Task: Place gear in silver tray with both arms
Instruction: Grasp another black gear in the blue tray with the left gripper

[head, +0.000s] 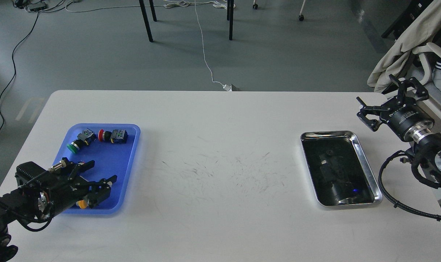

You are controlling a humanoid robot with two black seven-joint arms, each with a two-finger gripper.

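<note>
1. Grey smooth floor (96,54) fills the top half, beyond both sets of jaws.
2. White counter (213,145) spans between the left and right jaws; fine dark scuff marks (227,167) at its middle.
3. Black furniture legs (146,20) stand on the floor, far beyond the jaws.
4. White cable (204,54) runs down the floor to a plug (227,87) at the counter's far edge.
5. Black cable (9,80) curves beyond the left jaws.
6. Beige cloth (406,43) draped just behind the right jaws.
</note>
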